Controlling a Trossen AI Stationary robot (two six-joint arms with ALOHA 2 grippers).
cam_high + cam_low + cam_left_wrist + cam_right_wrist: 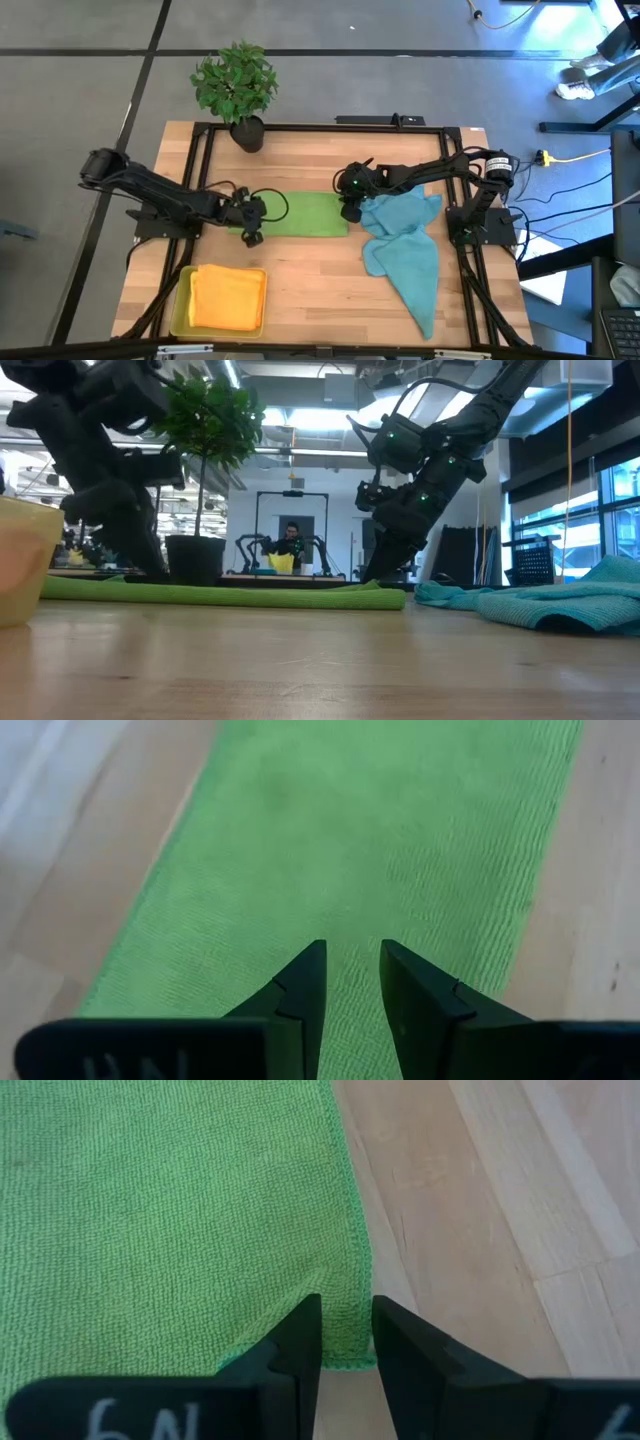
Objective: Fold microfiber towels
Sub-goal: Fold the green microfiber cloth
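A green microfiber towel [300, 213] lies flat on the table as a folded strip running left to right. My left gripper [352, 955] hovers over its left end [252, 236], fingers a narrow gap apart with flat cloth showing between them. My right gripper [347, 1302] stands at the strip's right end [349, 212], open by a similar narrow gap, straddling a corner. Teal-blue towels [405, 255] lie crumpled at the right. A folded orange-yellow towel [228, 298] rests in the yellow tray [180, 300]. My right gripper slants down from the table's right, its fingertips [305, 1315] on either side of the hemmed corner [355, 1342] at the towel's right end. The hem runs flat through the gap. Whether the tips touch the cloth I cannot tell.
A potted plant [237, 90] stands at the far edge behind the towel. The tray sits at the near left corner and the teal heap [560, 600] fills the right side. Bare wood lies in the near middle. A person [290, 540] sits far off in the room.
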